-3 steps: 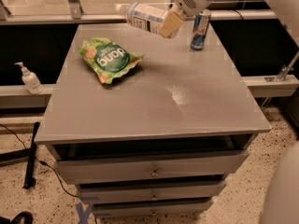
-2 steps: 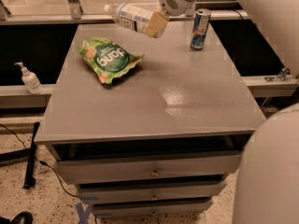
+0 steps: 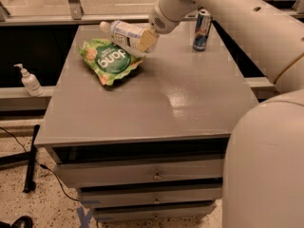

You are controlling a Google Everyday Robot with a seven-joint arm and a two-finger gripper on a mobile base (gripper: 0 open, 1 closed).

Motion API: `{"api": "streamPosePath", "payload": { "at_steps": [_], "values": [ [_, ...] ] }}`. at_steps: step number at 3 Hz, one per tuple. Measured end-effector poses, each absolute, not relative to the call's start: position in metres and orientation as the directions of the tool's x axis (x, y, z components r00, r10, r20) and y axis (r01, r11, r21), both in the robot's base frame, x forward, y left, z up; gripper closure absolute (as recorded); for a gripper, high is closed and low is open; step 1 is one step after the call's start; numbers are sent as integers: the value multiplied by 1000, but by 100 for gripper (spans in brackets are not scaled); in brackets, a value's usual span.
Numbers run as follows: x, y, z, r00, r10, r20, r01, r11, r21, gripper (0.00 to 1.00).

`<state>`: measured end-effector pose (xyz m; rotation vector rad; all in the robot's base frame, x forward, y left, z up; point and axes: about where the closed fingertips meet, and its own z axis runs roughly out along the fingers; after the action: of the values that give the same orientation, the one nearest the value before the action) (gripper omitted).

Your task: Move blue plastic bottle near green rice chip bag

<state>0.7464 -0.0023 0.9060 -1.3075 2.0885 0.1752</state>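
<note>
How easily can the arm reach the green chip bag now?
Likely yes, easily. The gripper, shut on the blue plastic bottle, hangs by the far edge of the green rice chip bag; the bag lies uncovered, and the drink can stands aside.

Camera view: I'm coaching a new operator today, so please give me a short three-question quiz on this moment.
1. True or false: the blue plastic bottle stands upright beside the drink can.
2. Where is the white pump bottle? A on the table; B on the ledge left of it; C in a drawer.
3. Fill in: the gripper, at the table's far side, holds the bottle tilted over the edge of the ____.
Key: 1 false; 2 B; 3 green rice chip bag.
</note>
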Motion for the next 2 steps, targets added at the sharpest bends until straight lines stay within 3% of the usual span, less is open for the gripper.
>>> {"api": "streamPosePath", "payload": {
  "at_steps": [2],
  "values": [
    [762,-22,852,-330,-764,-555,-826,518,-222,100]
  ]
}}
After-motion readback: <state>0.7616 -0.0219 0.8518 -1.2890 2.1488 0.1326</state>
